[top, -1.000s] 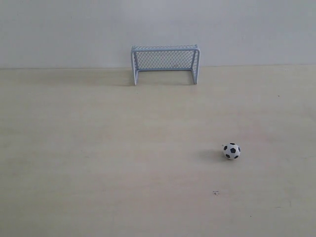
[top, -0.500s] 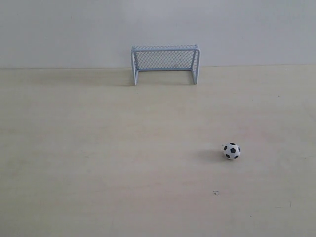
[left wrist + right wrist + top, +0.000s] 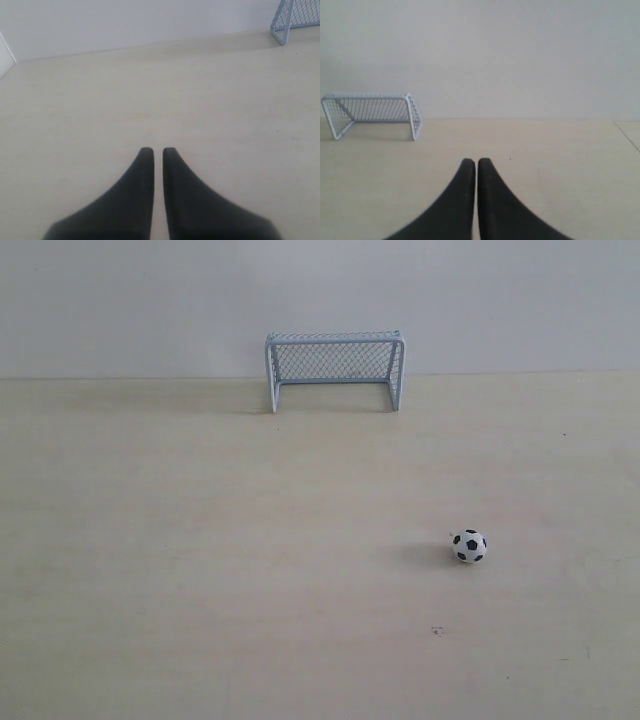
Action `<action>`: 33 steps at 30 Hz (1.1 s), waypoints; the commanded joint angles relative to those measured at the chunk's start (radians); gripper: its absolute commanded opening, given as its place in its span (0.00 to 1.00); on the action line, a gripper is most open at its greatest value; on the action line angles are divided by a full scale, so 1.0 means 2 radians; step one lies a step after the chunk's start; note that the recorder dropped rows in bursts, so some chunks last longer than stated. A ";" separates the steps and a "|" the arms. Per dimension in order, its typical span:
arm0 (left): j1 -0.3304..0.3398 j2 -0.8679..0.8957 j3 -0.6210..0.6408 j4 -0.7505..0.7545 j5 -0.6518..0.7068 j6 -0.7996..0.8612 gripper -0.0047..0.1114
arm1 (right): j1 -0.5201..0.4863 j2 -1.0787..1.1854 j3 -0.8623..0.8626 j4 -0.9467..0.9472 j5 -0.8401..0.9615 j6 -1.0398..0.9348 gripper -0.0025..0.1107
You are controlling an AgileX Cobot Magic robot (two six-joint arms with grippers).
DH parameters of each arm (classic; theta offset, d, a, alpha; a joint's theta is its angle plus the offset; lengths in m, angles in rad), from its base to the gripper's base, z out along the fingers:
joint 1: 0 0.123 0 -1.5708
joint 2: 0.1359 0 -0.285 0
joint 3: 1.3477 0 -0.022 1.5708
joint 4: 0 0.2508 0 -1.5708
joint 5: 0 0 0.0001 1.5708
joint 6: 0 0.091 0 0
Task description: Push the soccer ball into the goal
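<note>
the soccer ball (image 3: 469,546) lies on the pale wooden desk (image 3: 200,540), in the right half of the exterior view and nearer to the camera than the middle of the desk. it is white with black patches and throws a soft shadow to its left. nothing touches it. a small dark speck (image 3: 437,631) sits on the desk a little in front of the ball and slightly to the left of it.

the goal (image 3: 334,362) stands upright at the far edge of the desk, close to the plain light wall (image 3: 500,300), with its open mouth turned to the camera. it is well apart from the ball and lies to the far left of it.

in the left wrist view the left pincer (image 3: 157,152) has its two dark fingers pressed together, with only a thin slit between the tips, and it holds nothing. it is above bare desk, and one corner of the goal (image 3: 295,20) shows at the edge of this view.

in the right wrist view the right pincer (image 3: 476,164) is also pressed together and empty. it points toward the wall, and the whole goal (image 3: 372,114) shows to one side of it. the ball does not show in either wrist view.
</note>
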 commanded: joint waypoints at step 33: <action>-0.004 0.003 -0.002 0.000 -0.003 -0.005 0.09 | -0.003 0.275 -0.198 0.046 0.314 -0.174 0.02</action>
